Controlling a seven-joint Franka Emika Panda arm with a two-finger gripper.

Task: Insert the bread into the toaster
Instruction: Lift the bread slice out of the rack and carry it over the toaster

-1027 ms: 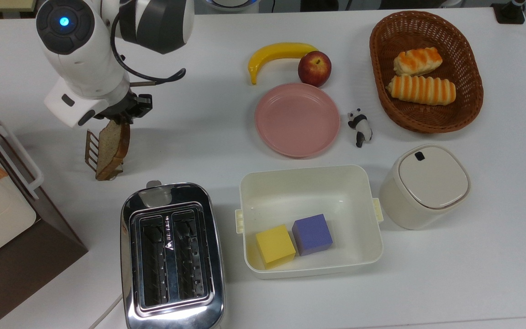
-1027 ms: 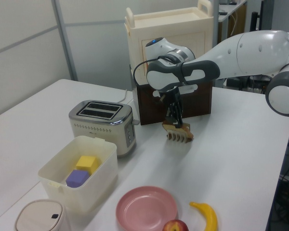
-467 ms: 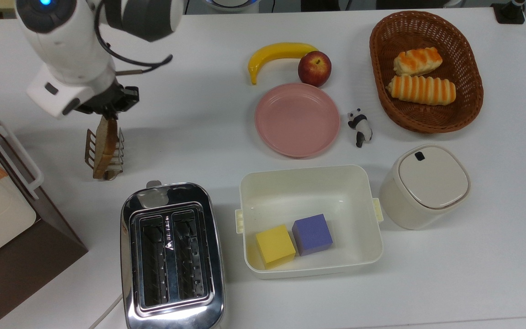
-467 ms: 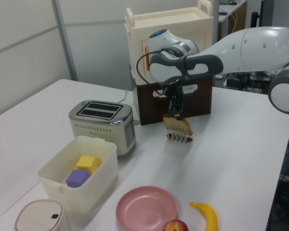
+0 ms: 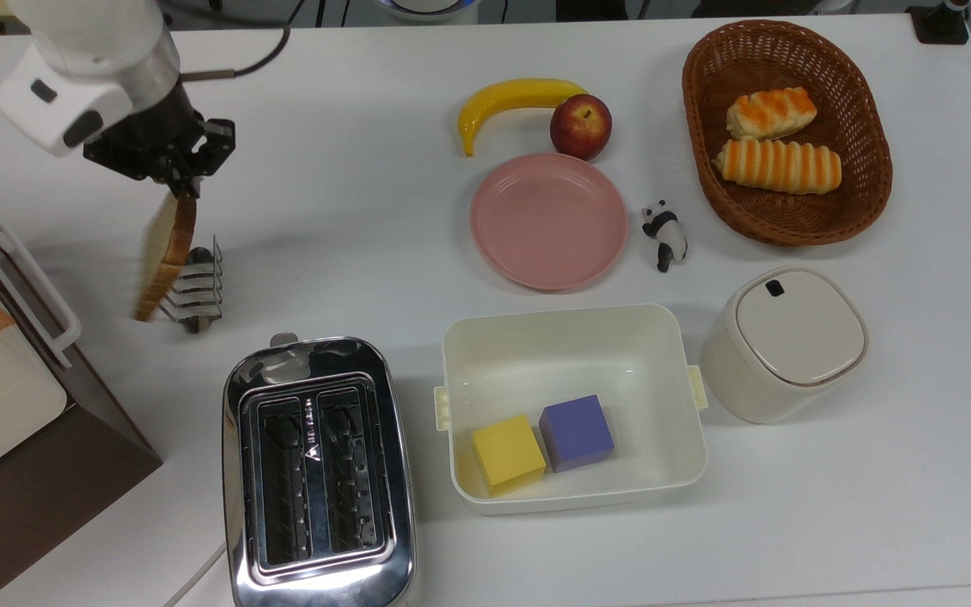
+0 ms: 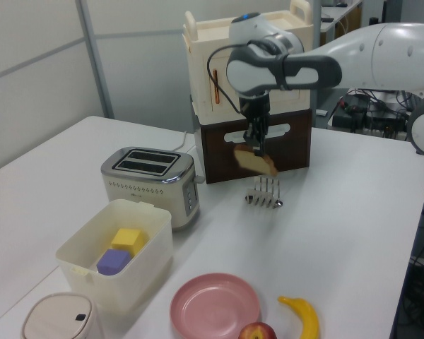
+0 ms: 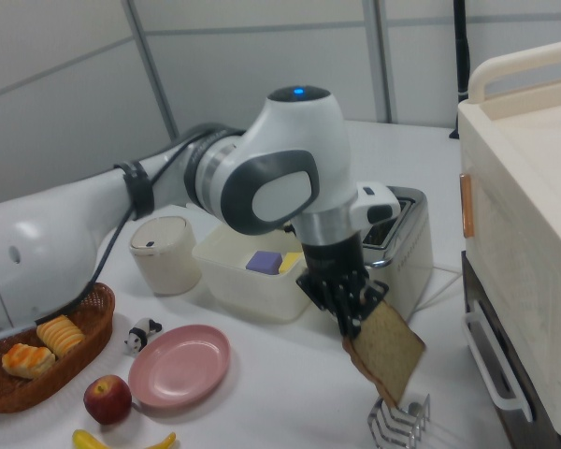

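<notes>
Speckled flat bread | gripper clamps its crust | above wire rack

A white worktop is seen carrying a chrome toaster, a wire rack, a white tub, a lidded bin, a pink plate, a banana, an apple, a panda figure, a wicker basket and a brown cabinet.

Gripper down, jaws clamped.
</notes>
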